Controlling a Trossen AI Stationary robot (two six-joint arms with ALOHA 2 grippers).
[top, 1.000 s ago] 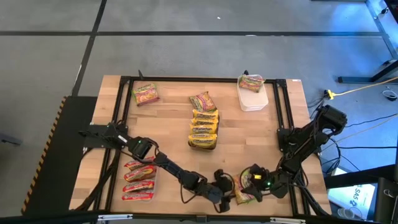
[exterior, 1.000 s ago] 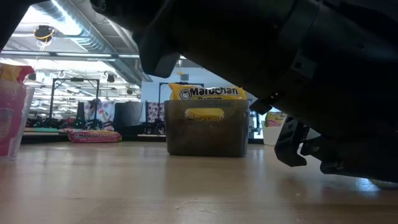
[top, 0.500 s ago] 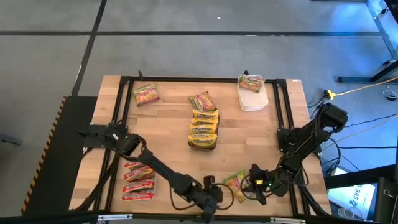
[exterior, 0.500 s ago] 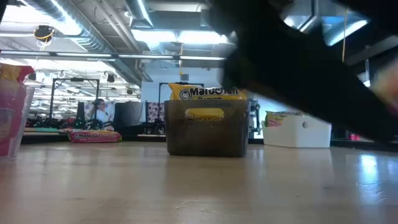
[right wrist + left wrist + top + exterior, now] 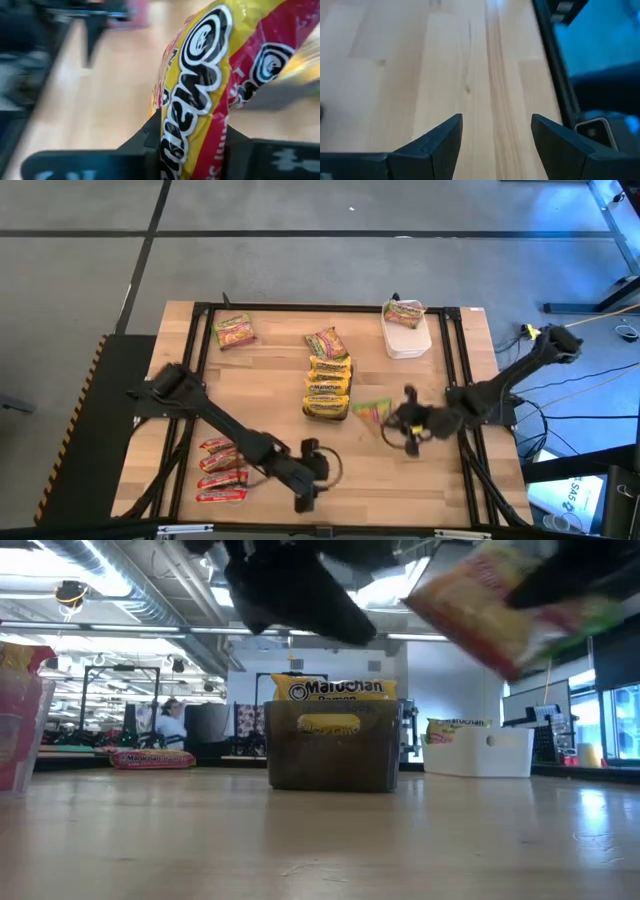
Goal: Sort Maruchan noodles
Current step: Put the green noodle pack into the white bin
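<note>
And up it went! We saw the right gripper (image 5: pixel 392 423) clenched on a green-and-pink noodle packet (image 5: pixel 372 411), lifted clear of the wooden table (image 5: pixel 270 380), just beside the dark tray (image 5: pixel 327 408) stacked with yellow packets (image 5: pixel 328 385). From table level the held packet hung tilted, high above the boards. Through the right wrist camera we watched that packet fill the view, pinched between the fingers (image 5: pixel 150 136). The left gripper (image 5: pixel 303 502) hovered near the table's front edge, jaws released and empty, bare wood between its fingers (image 5: pixel 440 142). Red packets (image 5: pixel 223 471) lay at the front left; another green-and-pink packet (image 5: pixel 404 312) sat on the white tray (image 5: pixel 408 340).
</note>
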